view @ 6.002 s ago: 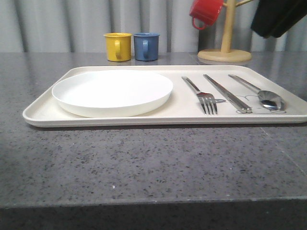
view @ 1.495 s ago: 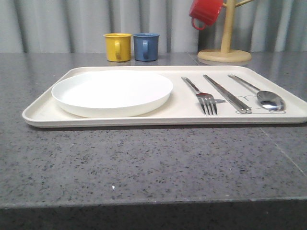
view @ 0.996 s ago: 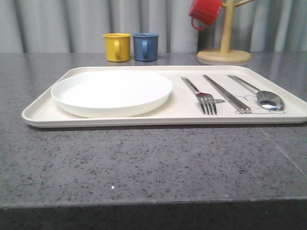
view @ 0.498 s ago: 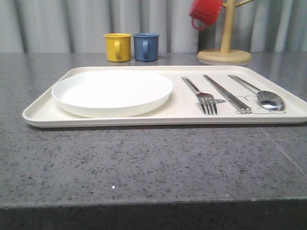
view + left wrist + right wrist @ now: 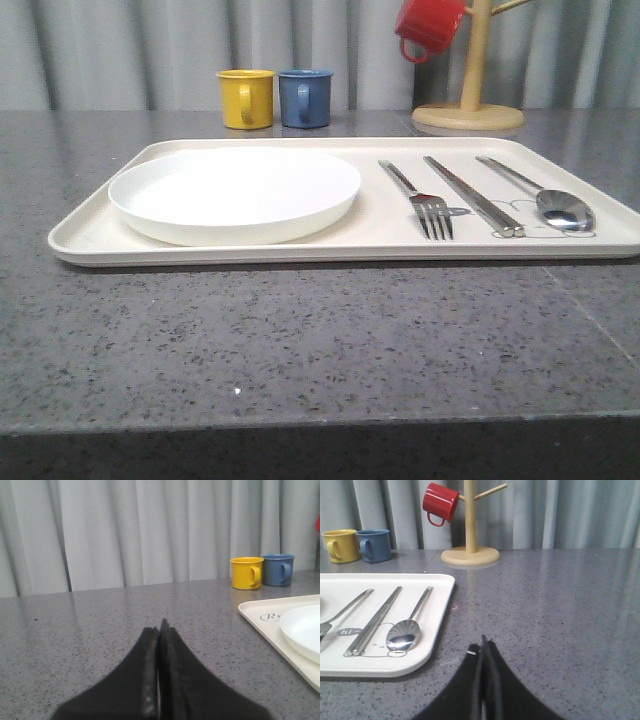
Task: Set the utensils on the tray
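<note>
On my front view the cream tray [image 5: 90,235] sits on the grey speckled counter [image 5: 300,350] with a round white plate [image 5: 235,192] on its left half. To the right of the plate the utensils lie side by side on the tray: the fork [image 5: 422,200], the chopsticks [image 5: 472,194], then the spoon [image 5: 545,196], none touching. My left gripper [image 5: 159,630] hovers over bare counter beside the tray's left edge, jaws pressed together and empty. My right gripper [image 5: 483,647] sits just off the tray's right edge, jaws likewise closed with nothing between them. Behind the tray stand a yellow mug [image 5: 245,97] and a blue mug [image 5: 304,97]; a red mug [image 5: 430,27] hangs on a wooden mug tree [image 5: 470,105].
</note>
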